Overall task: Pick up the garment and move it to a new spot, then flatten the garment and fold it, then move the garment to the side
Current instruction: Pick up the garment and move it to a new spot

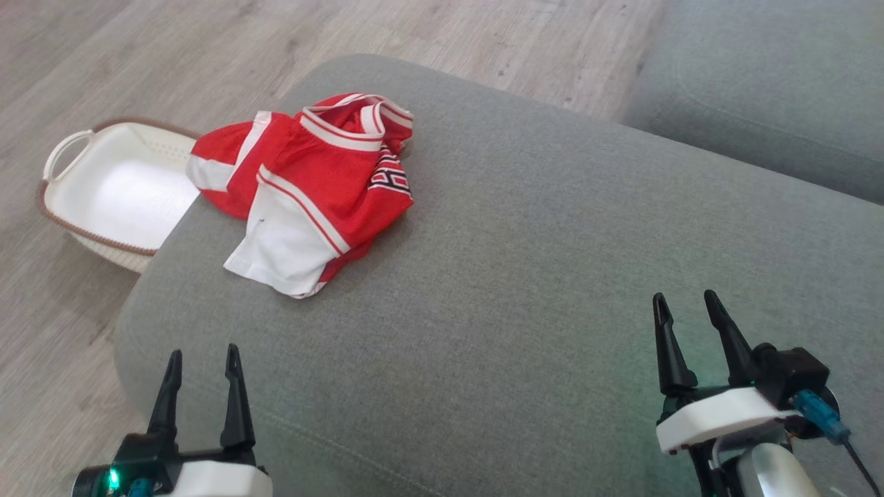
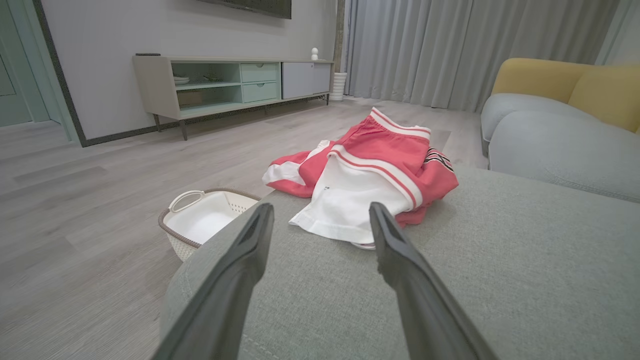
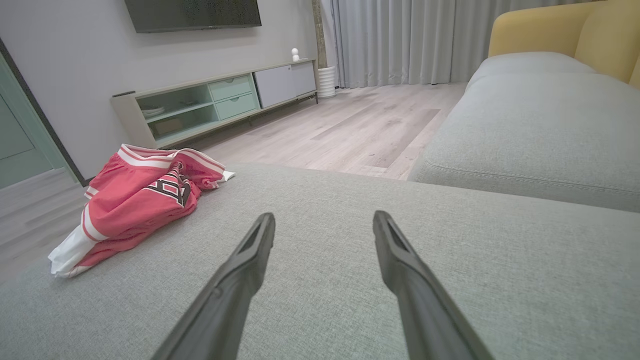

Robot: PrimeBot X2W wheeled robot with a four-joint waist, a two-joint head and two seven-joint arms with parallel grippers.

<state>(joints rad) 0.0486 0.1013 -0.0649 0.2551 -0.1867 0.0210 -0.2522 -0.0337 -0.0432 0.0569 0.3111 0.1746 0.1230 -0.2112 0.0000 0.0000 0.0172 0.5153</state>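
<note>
— Where do we find the garment (image 1: 311, 186)?
— We see it crumpled at the far left corner of the grey cushion (image 1: 525, 276), one part hanging over the cushion's edge. A white basket (image 1: 65, 148) stands on the floor beside that corner.
— And our claws?
— Our left gripper (image 1: 204, 351) and right gripper (image 1: 685, 295) hover over the cushion's near edge, fingers apart, holding nothing.

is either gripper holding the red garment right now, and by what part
Nothing is held. The left gripper and right gripper are open and apart from the garment.
</note>
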